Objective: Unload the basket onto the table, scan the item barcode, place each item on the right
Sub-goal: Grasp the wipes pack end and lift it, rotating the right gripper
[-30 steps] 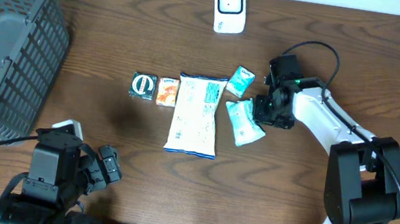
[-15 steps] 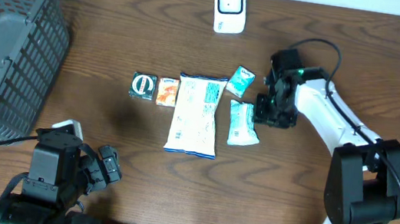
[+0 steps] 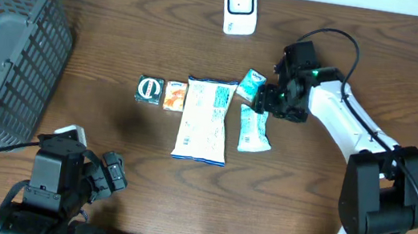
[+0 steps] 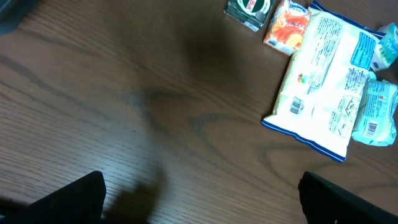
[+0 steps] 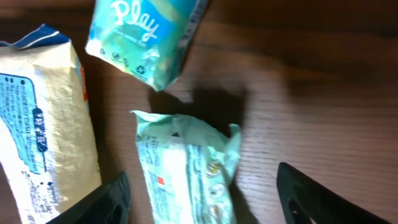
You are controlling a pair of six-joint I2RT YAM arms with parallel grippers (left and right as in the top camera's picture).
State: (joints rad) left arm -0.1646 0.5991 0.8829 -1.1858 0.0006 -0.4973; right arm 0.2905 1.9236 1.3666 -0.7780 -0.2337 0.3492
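Observation:
A mint-green packet [image 3: 253, 129] lies flat on the wooden table, right of a large white snack bag [image 3: 205, 119]. My right gripper [image 3: 266, 99] hovers over the packet's far end, open. In the right wrist view the packet [image 5: 186, 171] lies loose between the spread fingers [image 5: 106, 202] of the right gripper [image 5: 205, 208], touching neither. A white scanner [image 3: 239, 8] stands at the table's far edge. My left gripper [image 3: 111, 172] rests at the near left, open and empty [image 4: 202, 211]. The left wrist view shows a barcode on the mint-green packet [image 4: 376, 112].
A small teal "Play" packet [image 3: 251, 83] lies just beyond the mint one. An orange carton [image 3: 175, 95] and a dark round-labelled item [image 3: 149, 89] sit left of the snack bag. A grey mesh basket [image 3: 4, 42] fills the far left corner.
The right gripper has opened and let go of the mint-green packet, which turned from tilted to straight on the table. The gripper has shifted up and left; the left arm has stayed still.

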